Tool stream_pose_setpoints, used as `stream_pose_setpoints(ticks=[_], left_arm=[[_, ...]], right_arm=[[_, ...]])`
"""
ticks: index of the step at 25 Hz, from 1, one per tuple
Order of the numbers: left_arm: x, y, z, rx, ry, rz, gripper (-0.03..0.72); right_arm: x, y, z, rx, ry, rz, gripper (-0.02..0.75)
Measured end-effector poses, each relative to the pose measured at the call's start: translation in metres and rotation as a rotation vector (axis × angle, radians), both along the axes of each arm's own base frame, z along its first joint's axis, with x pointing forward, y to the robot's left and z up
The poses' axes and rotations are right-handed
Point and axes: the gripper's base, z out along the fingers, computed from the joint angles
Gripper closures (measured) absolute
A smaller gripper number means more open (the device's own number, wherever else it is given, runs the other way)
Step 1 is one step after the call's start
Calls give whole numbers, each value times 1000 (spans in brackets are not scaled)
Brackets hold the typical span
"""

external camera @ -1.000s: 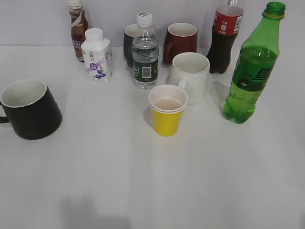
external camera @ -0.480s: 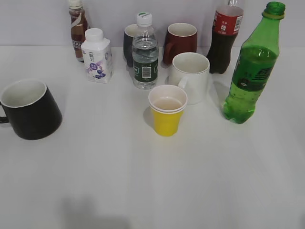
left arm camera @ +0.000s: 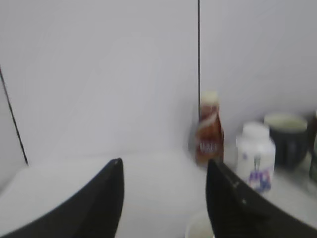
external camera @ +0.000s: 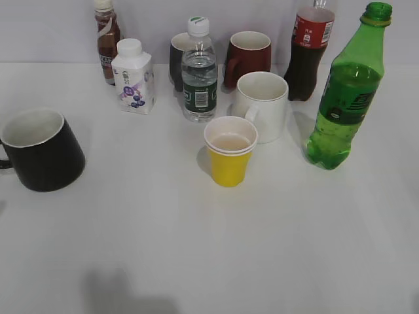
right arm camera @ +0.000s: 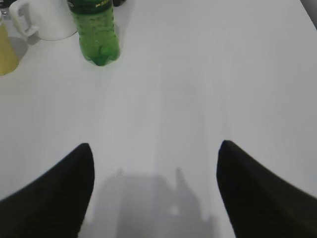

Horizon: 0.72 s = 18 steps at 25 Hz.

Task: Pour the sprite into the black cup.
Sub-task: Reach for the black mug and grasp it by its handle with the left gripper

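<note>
Although I compare the table with a second ago, nothing on it has shifted: bottles and cups stand as they did, so the pour has not started and no grasp is made.

At the left edge, near side, the black cup (external camera: 40, 150) stands upright, glossy ceramic, white inside, wider at the base, its handle running off frame. My left gripper (left arm camera: 163, 198) has its jaws apart and empty, facing the far wall, a brown bottle (left arm camera: 209, 130) and a white carton (left arm camera: 255, 157).

At centre, a yellow paper cup (external camera: 230, 152) stands just in front of a white mug (external camera: 262, 106).

At the far right, the sprite (external camera: 345, 91) stands upright, capped, translucent green ribbed plastic, well apart from the cup. My right gripper (right arm camera: 154, 191) is spread wide and empty, with the bottle ahead of it.
</note>
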Motion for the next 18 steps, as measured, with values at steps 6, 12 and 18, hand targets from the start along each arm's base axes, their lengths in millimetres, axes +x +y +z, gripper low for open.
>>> stream_pose_setpoints(ticks=[6,12,18], left_arm=[[38,-3,-62,-19,264,-1,278],[58,-5,-103,-26,406,-1,278],[71,-5,-131,-50,445,18,278]], right_arm=[[0,0,0,2,0,1,163],[0,0,0,2,0,2,163],[0,0,0,3,0,2,163]])
